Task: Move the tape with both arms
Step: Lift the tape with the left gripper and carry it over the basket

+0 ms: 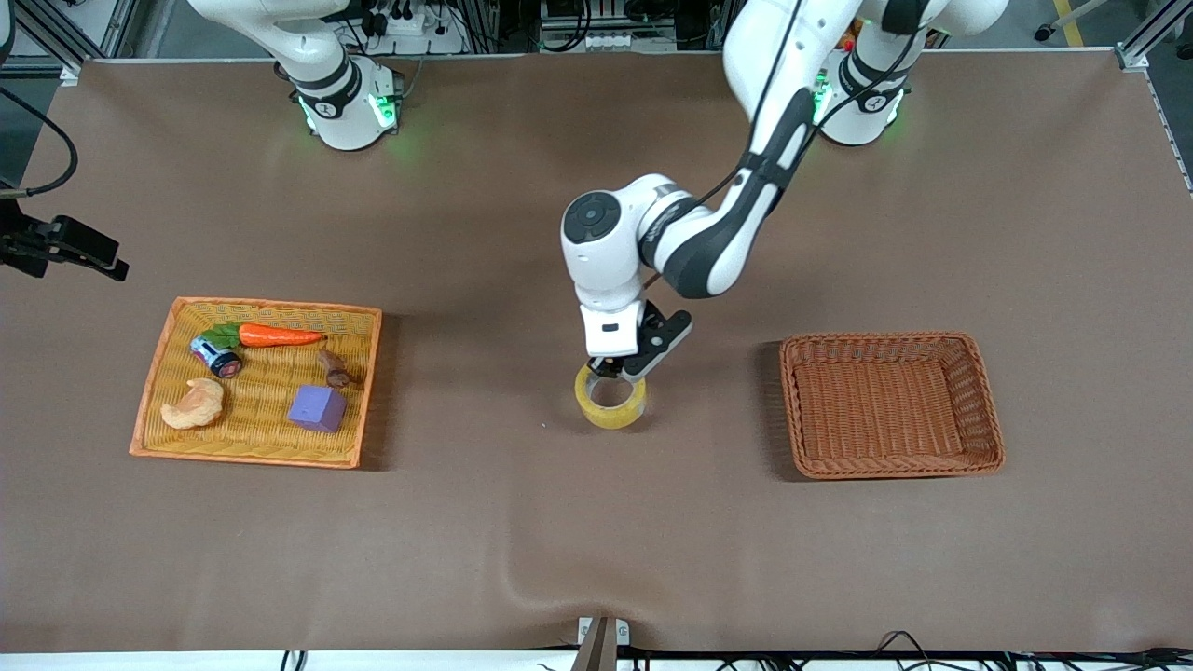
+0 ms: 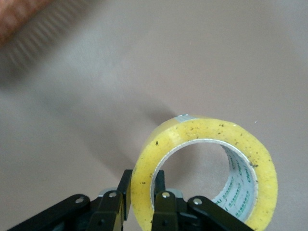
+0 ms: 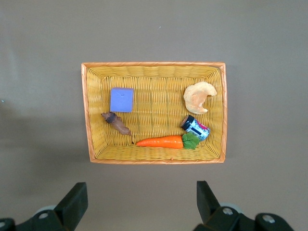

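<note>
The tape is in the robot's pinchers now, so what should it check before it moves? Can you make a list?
1. Left gripper grips the tape: ok. One finger sits inside the hole, one outside, pinching the roll's wall.
2. Tape lifted off the table: ok; it is held clear of the cloth.
3. Brown basket toward the left arm's end has room: ok, nothing shows inside.
4. Path from tape to brown basket: ok, only bare table between them.
5. Right gripper out of the way: ok. It hangs open above the yellow basket, which holds a carrot and purple cube.
</note>
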`<action>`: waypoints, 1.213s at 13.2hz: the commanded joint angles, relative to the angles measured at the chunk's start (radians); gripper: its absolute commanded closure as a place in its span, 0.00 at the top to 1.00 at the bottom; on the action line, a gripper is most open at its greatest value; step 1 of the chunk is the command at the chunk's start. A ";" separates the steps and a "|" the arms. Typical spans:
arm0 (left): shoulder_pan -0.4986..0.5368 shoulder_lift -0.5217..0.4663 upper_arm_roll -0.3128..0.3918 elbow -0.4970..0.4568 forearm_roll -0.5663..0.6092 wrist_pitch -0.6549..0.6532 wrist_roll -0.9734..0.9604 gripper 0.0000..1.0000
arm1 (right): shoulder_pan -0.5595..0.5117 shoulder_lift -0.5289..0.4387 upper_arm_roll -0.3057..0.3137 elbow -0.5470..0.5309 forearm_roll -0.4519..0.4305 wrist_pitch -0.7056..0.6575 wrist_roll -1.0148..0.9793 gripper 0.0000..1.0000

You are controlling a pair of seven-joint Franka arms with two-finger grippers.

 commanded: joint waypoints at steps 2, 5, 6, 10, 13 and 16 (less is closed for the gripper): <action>0.096 -0.254 -0.009 -0.228 -0.058 -0.014 0.255 0.00 | -0.009 0.010 0.011 0.027 -0.017 -0.015 -0.016 1.00; 0.192 -0.378 -0.009 -0.348 -0.072 -0.038 0.521 0.00 | -0.012 0.010 0.011 0.027 -0.017 -0.016 -0.044 1.00; 0.229 -0.392 -0.009 -0.356 -0.082 -0.058 0.604 0.00 | -0.011 0.010 0.011 0.024 -0.017 -0.019 -0.042 1.00; 0.406 -0.398 -0.009 -0.351 -0.125 -0.179 0.985 0.00 | -0.011 0.010 0.011 0.024 -0.017 -0.021 -0.044 1.00; 0.547 -0.377 -0.009 -0.354 -0.132 -0.184 1.230 0.00 | -0.011 0.010 0.011 0.022 -0.017 -0.019 -0.044 1.00; 0.673 -0.343 -0.009 -0.356 -0.196 -0.153 1.442 0.00 | -0.011 0.011 0.011 0.021 -0.017 -0.019 -0.042 1.00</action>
